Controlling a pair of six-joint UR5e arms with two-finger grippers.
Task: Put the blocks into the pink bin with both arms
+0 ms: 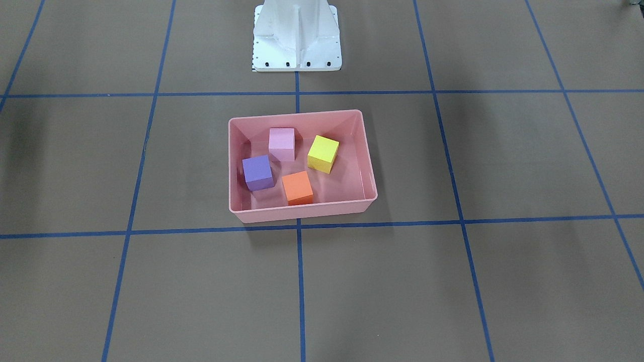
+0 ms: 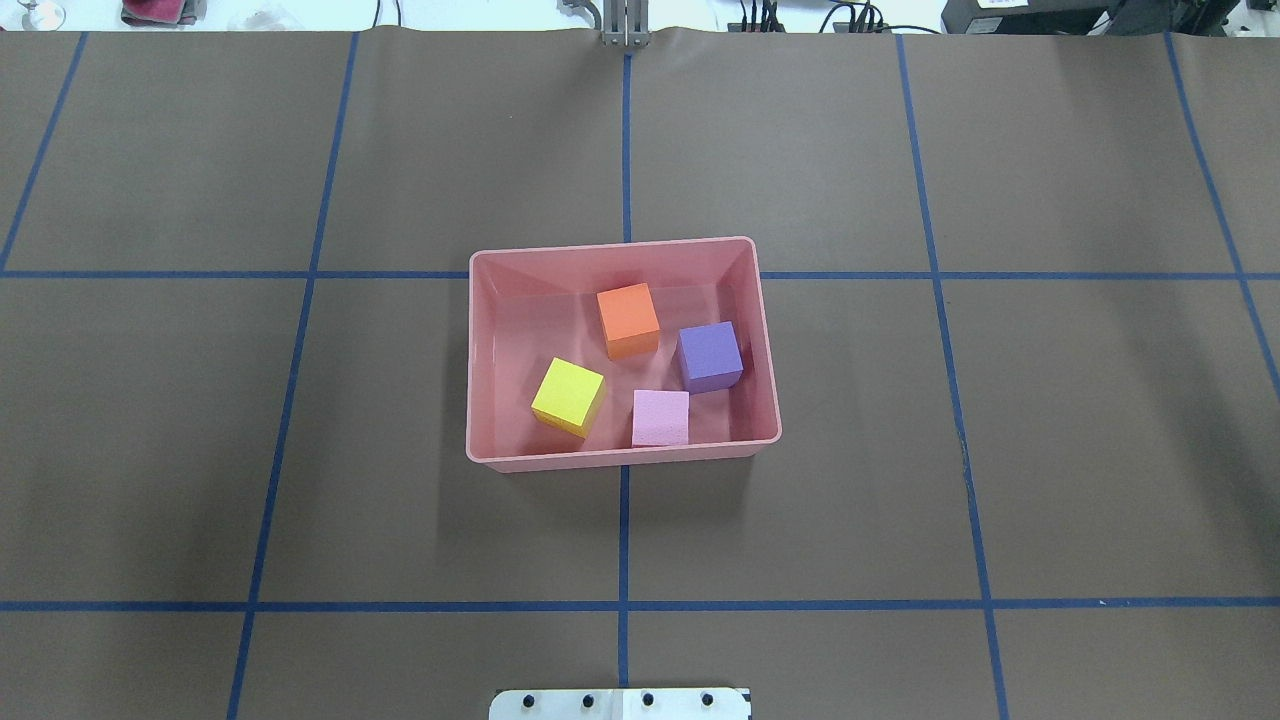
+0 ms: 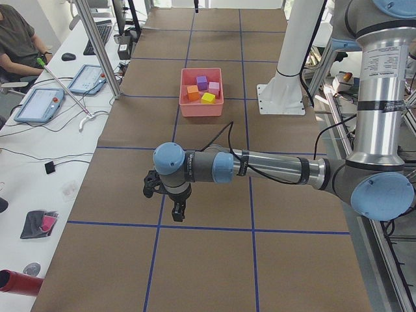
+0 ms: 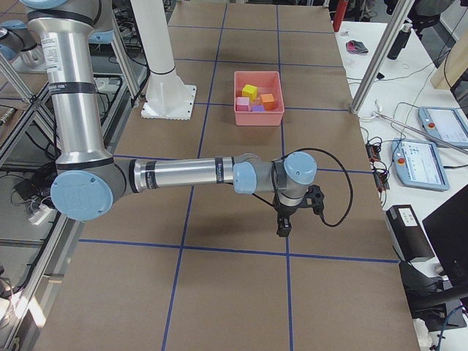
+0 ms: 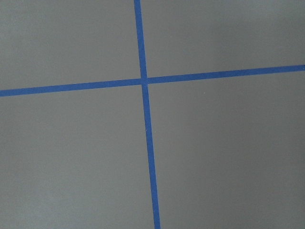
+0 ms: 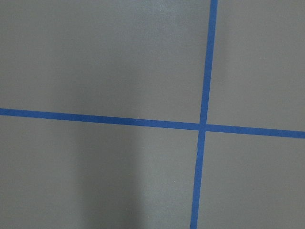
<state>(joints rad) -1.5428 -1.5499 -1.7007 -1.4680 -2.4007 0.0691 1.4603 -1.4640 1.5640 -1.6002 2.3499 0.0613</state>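
Both claws hang over bare table, well apart from the bin. We see the black two-finger left claw (image 3: 177, 211) pointing down from the near grey-silver left arm (image 3: 273, 170) in the left side view. The black two-finger right claw (image 4: 283, 223) points down likewise from the near grey-silver right arm (image 4: 183, 174) in the right side view. We cannot tell whether either claw is open or closed: only these side views show them, and each wrist camera shows just brown surface and crossing tape.

We find the wide brown table (image 2: 200, 450) ruled into squares by blue tape lines (image 2: 623, 540), with the white metal pedestal base (image 1: 297, 37) at the robot's edge. Near the middle sits the shallow rectangular salmon-pink plastic bin (image 2: 620, 460), astride one tape line.

All four small matte cubes lie on its floor. The orange block (image 2: 628, 320) is farthest from the robot, with the purple block (image 2: 710, 355) just beside it on the robot's right. The light pink block (image 2: 660, 417) lies near the robot-side wall, and the yellow block (image 2: 568, 395), turned askew, on the robot's left.
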